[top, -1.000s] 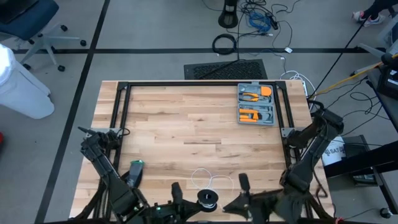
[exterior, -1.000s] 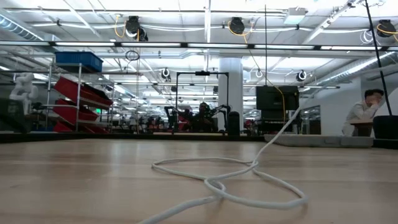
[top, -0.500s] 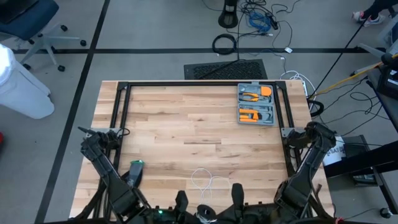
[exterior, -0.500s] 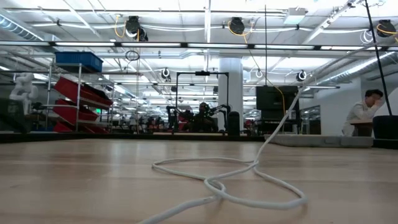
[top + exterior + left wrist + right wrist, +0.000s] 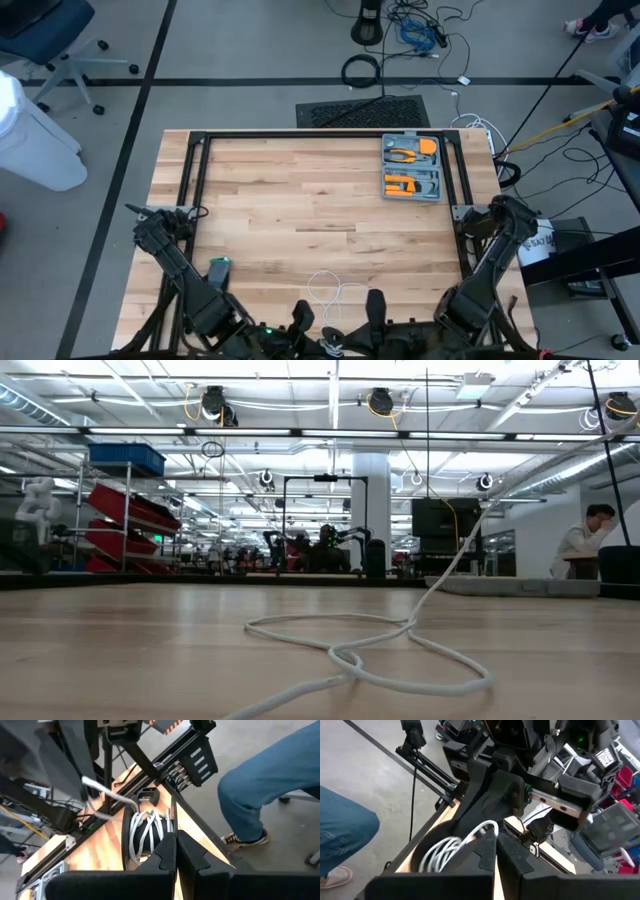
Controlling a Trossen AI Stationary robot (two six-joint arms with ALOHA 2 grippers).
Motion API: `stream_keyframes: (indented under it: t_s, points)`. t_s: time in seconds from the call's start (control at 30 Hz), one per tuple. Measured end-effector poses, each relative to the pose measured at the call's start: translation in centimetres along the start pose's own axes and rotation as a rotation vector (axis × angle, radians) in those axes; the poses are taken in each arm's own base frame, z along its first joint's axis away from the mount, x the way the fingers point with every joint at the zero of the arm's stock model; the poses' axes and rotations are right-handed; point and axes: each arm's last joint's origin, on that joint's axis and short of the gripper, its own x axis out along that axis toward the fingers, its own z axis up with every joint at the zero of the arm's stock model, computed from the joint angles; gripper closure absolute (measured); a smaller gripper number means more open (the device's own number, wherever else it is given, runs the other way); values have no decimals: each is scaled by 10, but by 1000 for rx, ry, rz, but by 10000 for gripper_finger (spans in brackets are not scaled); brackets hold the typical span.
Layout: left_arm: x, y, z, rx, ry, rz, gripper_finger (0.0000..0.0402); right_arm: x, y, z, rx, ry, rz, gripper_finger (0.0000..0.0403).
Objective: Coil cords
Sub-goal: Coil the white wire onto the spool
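The white cord is partly wound into a small dark-and-white bundle (image 5: 147,832) at the table's near edge, between my two grippers. It also shows in the right wrist view (image 5: 440,852). The rest of the cord lies in slack loops on the wood (image 5: 330,290) (image 5: 370,650), and one strand rises off the table (image 5: 450,560). My left gripper (image 5: 300,322) (image 5: 175,847) is shut at the bundle's side. My right gripper (image 5: 372,312) (image 5: 495,842) is shut opposite it, with a loop of cord (image 5: 487,827) at its tips. My left gripper has its two fingers together on the dark rim (image 5: 172,832) at one side of the bundle, and the fingers themselves hide the exact spot. The bundle stands on edge at the fingertips, and a free strand (image 5: 107,795) leads away from it. My right gripper is shut at a loop of white cord (image 5: 487,827) on the bundle's other side. Its own fingers cover the place of contact, so I cannot tell whether they have the cord or the bundle's rim.
A grey case of orange tools (image 5: 412,168) lies at the far right of the table. A black frame (image 5: 195,170) runs along the table's sides. A person's blue-trousered leg (image 5: 270,790) stands beyond the near edge.
Both grippers have drawn toward each other and toward the table's near edge. The bundle has moved with them from a little inside the table to its near edge. The loops on the wood have stayed where they were.
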Motion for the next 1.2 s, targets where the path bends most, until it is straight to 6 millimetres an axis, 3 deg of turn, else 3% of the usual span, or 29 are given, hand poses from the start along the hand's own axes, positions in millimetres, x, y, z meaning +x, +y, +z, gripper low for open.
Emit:
stream_keyframes:
  t_s: [0.33,0.6,1.2]
  points:
    - [3,4,-1,-3,-18,-62,401,17,-13,-8,2,22,12,403]
    - [3,4,3,59,-57,-56,401,24,-18,-10,31,-9,129,403]
    - [4,-12,9,327,-109,-41,401,48,-46,-27,181,48,262,378]
